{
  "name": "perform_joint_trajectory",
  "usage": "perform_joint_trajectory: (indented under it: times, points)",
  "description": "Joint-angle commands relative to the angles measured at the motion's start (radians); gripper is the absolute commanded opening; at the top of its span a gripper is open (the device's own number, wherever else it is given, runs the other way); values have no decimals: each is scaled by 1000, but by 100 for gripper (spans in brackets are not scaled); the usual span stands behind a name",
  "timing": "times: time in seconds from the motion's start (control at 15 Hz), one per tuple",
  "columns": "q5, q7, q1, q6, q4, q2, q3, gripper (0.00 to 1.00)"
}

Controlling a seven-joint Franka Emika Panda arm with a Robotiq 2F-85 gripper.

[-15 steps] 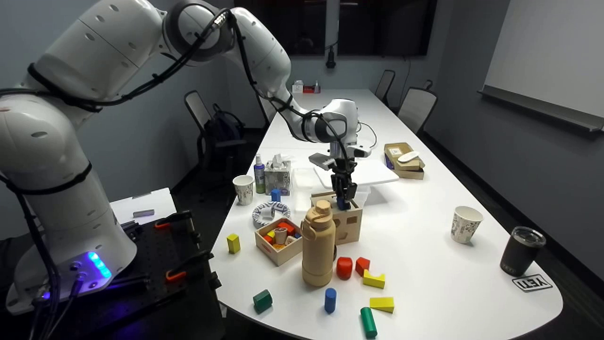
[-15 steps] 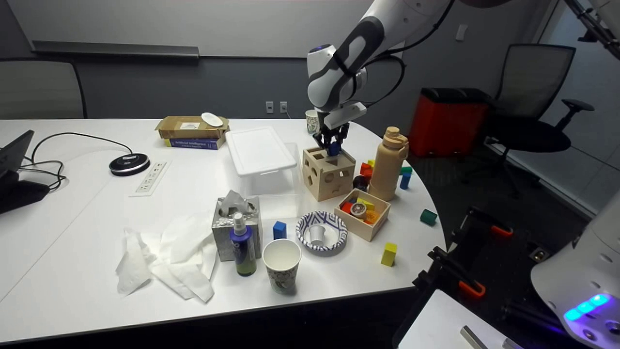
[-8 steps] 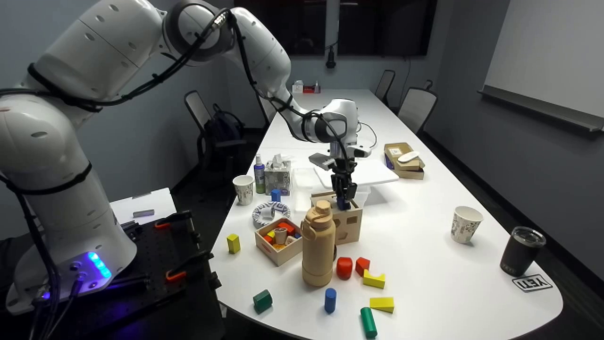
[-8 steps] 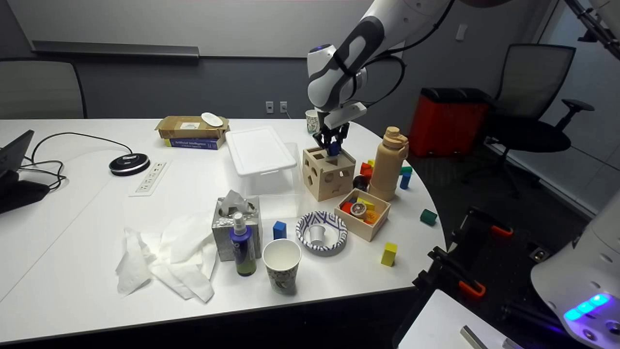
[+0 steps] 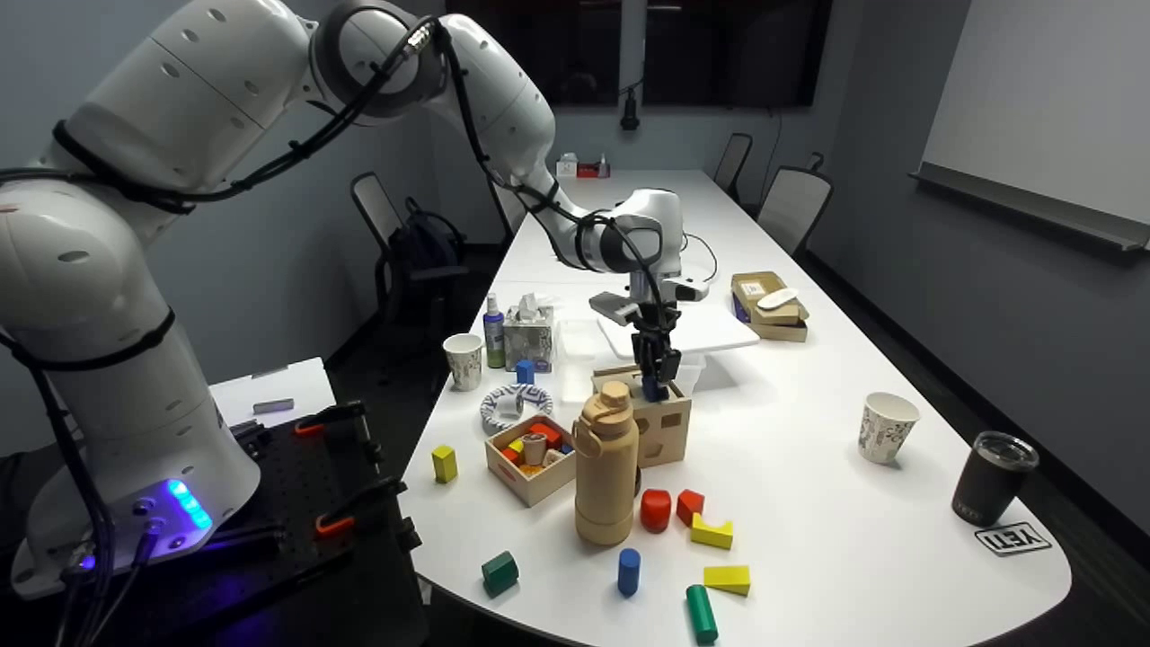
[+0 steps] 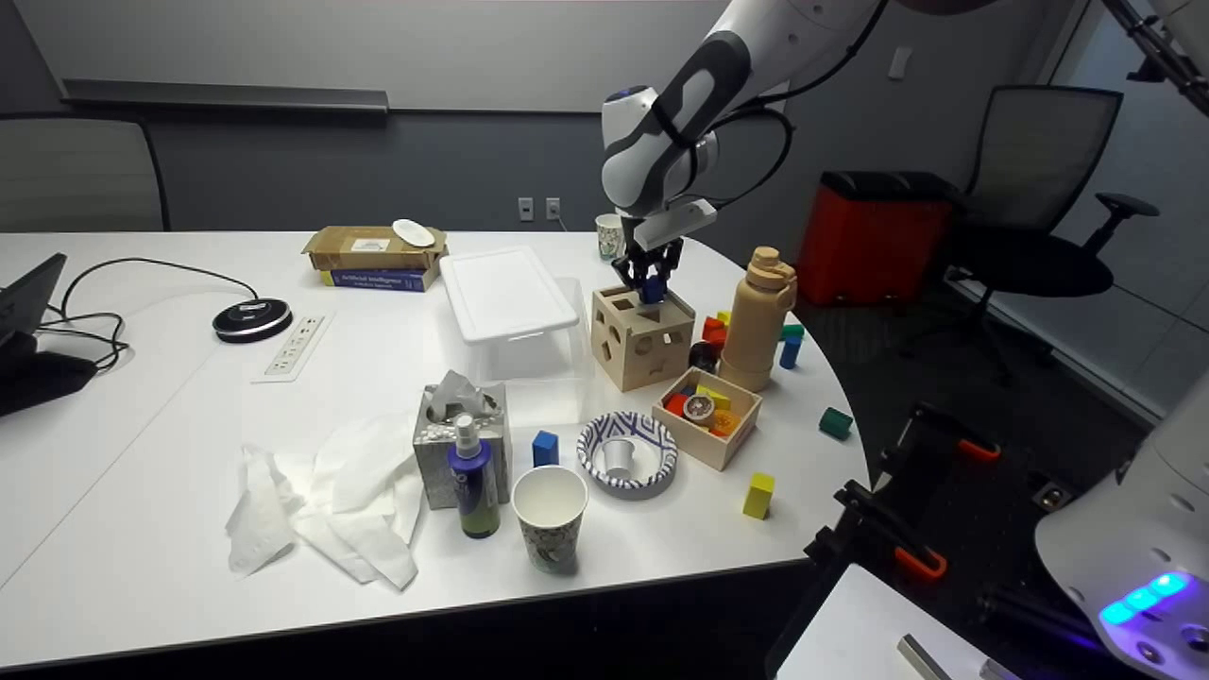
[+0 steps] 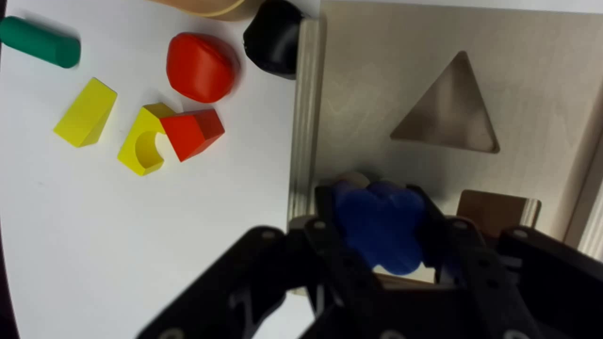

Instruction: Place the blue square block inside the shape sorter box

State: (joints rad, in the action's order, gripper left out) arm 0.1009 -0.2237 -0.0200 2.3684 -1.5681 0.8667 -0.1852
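black fingers (image 7: 435, 235): grasping the dark-blue lobed toy piece (image 7: 381, 221) from two sides, over the light natural-wood cube-shaped sorter box (image 6: 656, 356).

small mid-blue square-sided toy block (image 6: 545, 449): standing on the white surface (image 6: 699, 529), outside the sorter box; in an exterior view the grey tissue box (image 6: 432, 467) is at its nine o'clock, the blue-and-white patterned paper bowl (image 6: 664, 460) at its three. its look fits the task's wording best, yet the work in hand suggests the held piece is meant; i cannot tell which.

sorter top: in the wrist view, counted from the held piece, a triangular hole (image 7: 445, 108) lies at one o'clock and a four-sided hole (image 7: 497, 214) at three; what is straight beneath is hidden, and so is whether piece and wood touch.

lobed edge: over a hole of another shape, or turned slightly off, it would likely catch on the rim and tilt in the grasp.

letting go: over solid wood, the piece would probably lie on top or slip off the edge running close by at its nine o'clock.

pressing: hard and off-centre, it may slide the box into the glossy black rounded object (image 7: 273, 40) just beside it, at the piece's eleven o'clock, and then topple the tall tan bottle (image 6: 751, 331).
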Motion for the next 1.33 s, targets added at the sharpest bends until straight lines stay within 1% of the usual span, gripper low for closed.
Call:
perform_joint_trajectory:
  times: [0.0,0.8,1.27]
  points:
    - [-13,-15,13,-2,-25,-27,10,17]
    - [-92,-11,42,-86,10,-45,40,17]
    - [-93,-8,48,-97,8,-47,34,17]
